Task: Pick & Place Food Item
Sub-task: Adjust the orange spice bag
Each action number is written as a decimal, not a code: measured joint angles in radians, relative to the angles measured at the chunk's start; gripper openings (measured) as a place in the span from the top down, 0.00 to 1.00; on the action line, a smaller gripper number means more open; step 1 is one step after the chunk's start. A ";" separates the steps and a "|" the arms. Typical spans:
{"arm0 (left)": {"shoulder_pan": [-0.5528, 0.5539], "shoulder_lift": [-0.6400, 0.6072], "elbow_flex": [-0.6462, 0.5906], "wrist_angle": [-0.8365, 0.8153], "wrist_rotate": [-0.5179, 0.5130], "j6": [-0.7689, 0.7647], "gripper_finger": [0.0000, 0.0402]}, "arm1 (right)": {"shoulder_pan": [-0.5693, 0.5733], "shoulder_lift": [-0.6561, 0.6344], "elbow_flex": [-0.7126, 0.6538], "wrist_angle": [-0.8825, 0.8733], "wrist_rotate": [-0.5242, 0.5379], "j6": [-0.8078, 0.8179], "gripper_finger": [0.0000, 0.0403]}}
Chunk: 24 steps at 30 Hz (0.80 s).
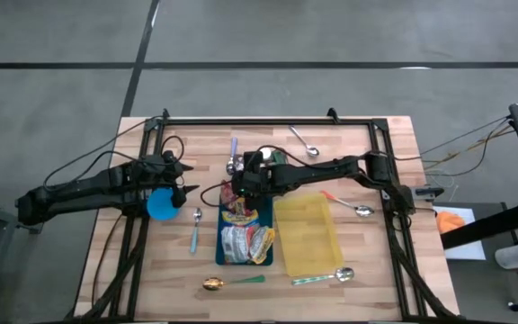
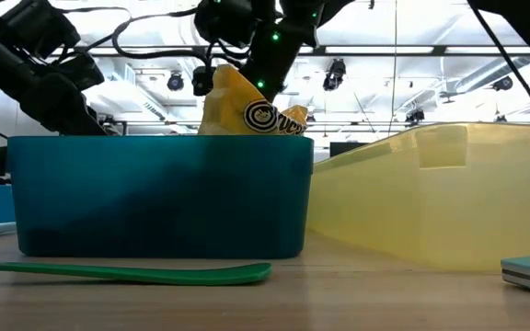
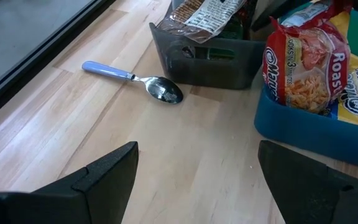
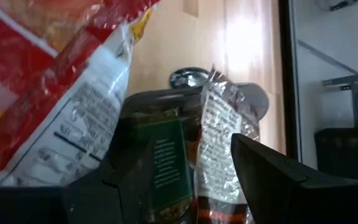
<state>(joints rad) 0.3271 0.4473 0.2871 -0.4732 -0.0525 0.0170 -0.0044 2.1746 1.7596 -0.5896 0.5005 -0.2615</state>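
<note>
Ramen packets [image 3: 303, 62] stand upright in the blue bin [image 1: 227, 256]. One shows yellow above the bin's rim in the low view [image 2: 247, 110] and red and white close by in the right wrist view [image 4: 48, 93]. My right gripper [image 1: 241, 187] hangs above the bin's far end, slanting down, open [image 4: 191, 186]. Past its fingers lie a green-labelled packet [image 4: 166, 162] and a silver packet [image 4: 219, 137] in the dark bin [image 1: 261, 162]; nothing shows pinched. My left gripper [image 1: 187, 178] waits open [image 3: 197, 186] at the table's left.
A yellow bin [image 1: 306, 234] stands right of the blue one. A blue cup [image 1: 162, 205] sits under the left arm. Several spoons lie about: one beside the dark bin [image 3: 135, 78], one left of the blue bin [image 1: 195, 229], others along the near edge [image 1: 232, 283] and at the right [image 1: 358, 210].
</note>
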 joint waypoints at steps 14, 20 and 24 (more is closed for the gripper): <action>0.000 0.000 0.000 0.000 0.000 0.000 0.16 | -0.052 0.000 -0.011 0.015 0.006 0.000 0.47; 0.000 0.000 0.000 0.000 0.000 0.000 0.16 | -0.058 0.000 -0.011 0.031 -0.001 -0.002 0.48; 0.000 0.000 0.000 0.000 0.000 0.000 0.16 | -0.057 0.000 -0.011 0.031 -0.008 -0.003 0.56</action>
<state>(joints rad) 0.3271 0.4477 0.2871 -0.4732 -0.0522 0.0173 -0.0616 2.1750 1.7485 -0.5587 0.4929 -0.2649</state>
